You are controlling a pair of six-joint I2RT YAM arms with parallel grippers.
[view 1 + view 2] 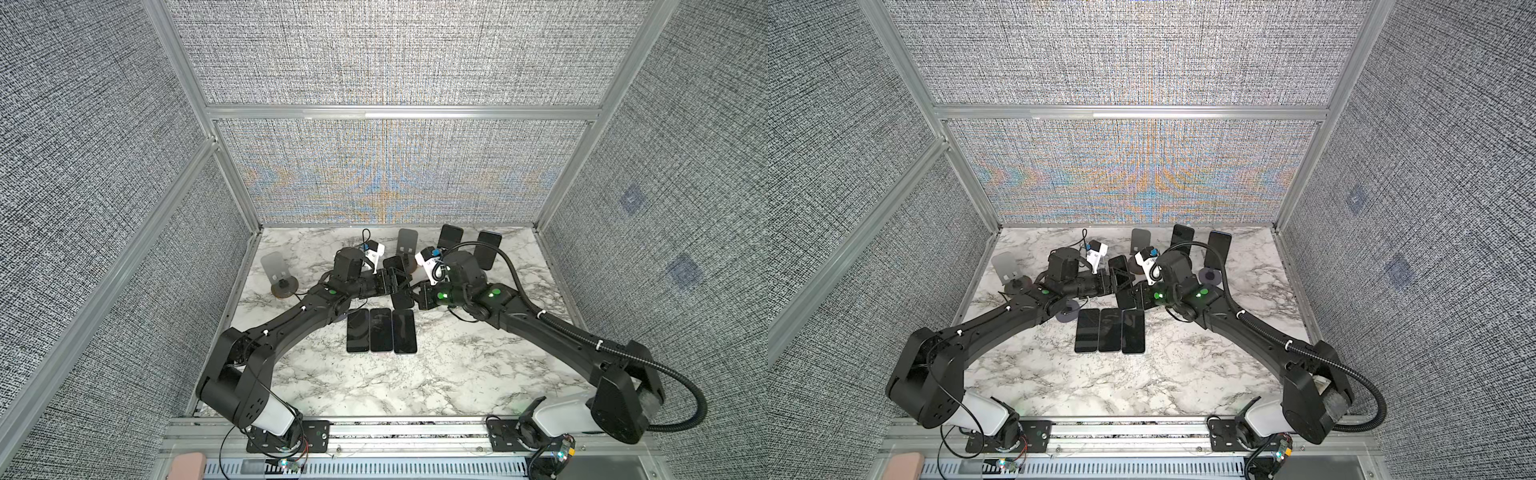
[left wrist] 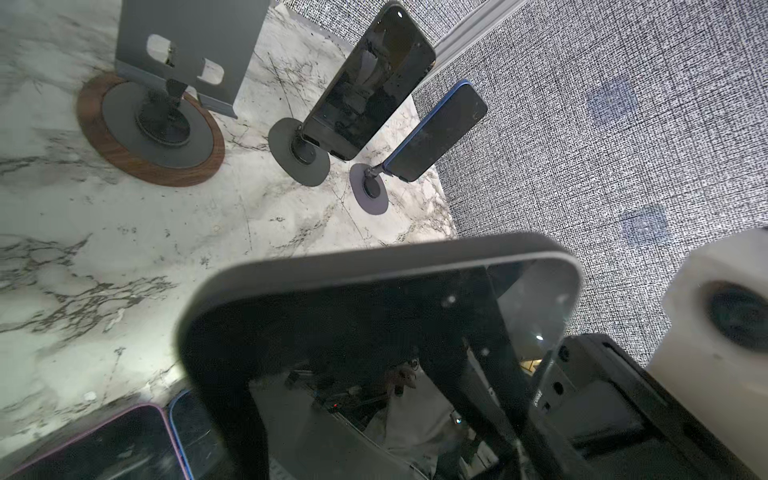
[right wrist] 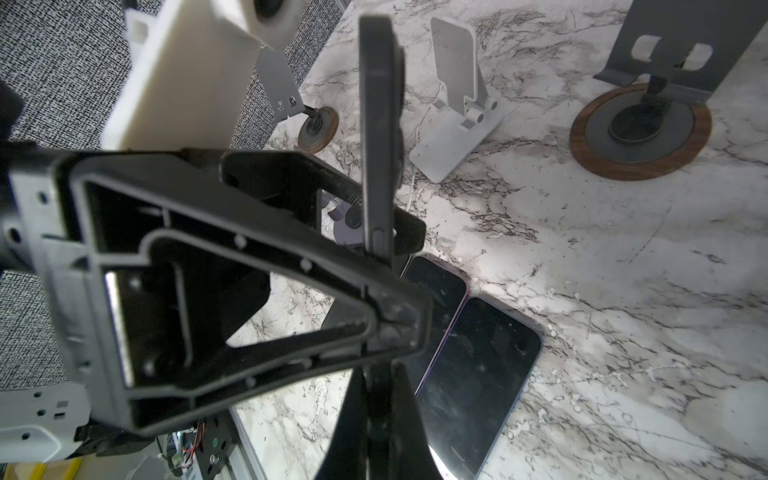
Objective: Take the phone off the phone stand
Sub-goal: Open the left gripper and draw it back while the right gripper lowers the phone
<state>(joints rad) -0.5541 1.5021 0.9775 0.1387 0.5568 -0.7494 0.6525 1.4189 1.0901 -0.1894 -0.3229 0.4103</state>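
Mid-frame in both top views, the phone [image 1: 394,263] hangs tilted above the desk [image 1: 436,382]. The right gripper [image 1: 412,296] is pressed together, apparently pinching the phone's lower end. The left gripper [image 1: 392,284] straddles its long edges, jaws wide; I cannot tell whether they grip.

I read tabletop [image 1: 415,382] as glossy white marble-look, grey veins | wall panels [image 1: 395,54] rough woven grey cloth | frame rails [image 1: 399,112] brushed metal | phone [image 2: 374,332] glossy black glass, matt grey rim | grey stand [image 2: 187,20] upper left, matt metal plate, wood-ringed base | white stand [image 3: 453,62] looks smooth matt plastic to me
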